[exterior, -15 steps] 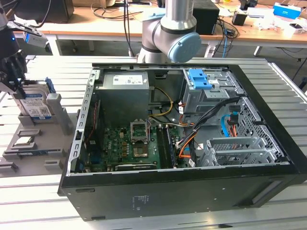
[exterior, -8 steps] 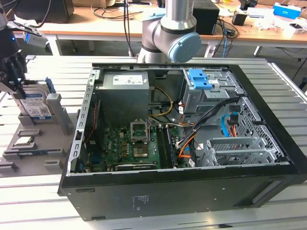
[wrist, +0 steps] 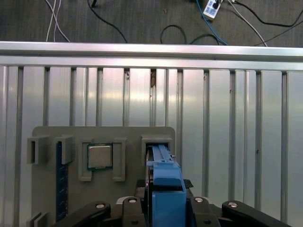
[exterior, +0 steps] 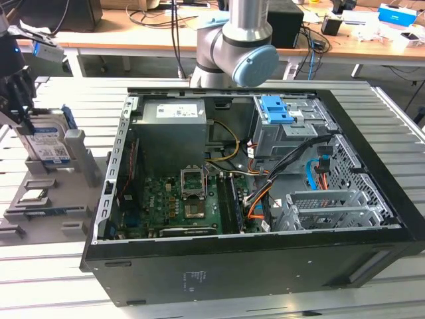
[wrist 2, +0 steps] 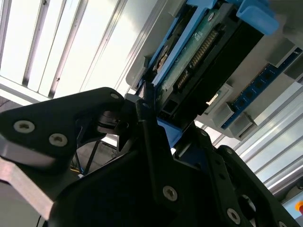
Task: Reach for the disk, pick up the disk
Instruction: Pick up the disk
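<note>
Standing in the holder (exterior: 76,156) at the exterior view's left, the disk (exterior: 53,146) is straddled by the gripper (exterior: 26,119); the fingers (wrist 2: 147,123) pinch it. Grasping seems in hand; a firm hold is needed before lifting.

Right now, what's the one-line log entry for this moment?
gripper | at silver-grey blue-framed hard drive | drive upright in grey plastic holder
</note>
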{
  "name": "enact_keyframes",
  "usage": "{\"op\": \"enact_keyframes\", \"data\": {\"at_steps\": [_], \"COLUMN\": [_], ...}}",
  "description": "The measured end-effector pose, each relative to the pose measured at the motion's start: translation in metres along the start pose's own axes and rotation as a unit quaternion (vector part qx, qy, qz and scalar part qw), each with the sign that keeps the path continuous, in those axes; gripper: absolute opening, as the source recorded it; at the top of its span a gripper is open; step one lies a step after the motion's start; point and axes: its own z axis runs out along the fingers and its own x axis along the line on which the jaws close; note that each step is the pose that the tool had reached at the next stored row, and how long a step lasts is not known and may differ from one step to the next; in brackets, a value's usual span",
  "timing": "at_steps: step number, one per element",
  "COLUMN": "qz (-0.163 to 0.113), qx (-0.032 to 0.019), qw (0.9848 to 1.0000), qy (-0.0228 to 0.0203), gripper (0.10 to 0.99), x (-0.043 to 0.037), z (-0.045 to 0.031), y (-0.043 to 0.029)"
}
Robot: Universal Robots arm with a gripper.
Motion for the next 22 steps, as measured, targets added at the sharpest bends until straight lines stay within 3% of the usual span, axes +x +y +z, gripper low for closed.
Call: {"op": "enact_keyframes", "data": {"at_steps": [10,22], "qz": [0.000,0.000], "qx": [-0.0001,0.0000], "qw": [1.0000,1.0000], "qy": [0.0000,0.0000], "gripper": [0.365,0.365], "x": [-0.0001,0.0000], "z": [-0.0157,-0.0277], "y": [0.0006,0.0011]}}
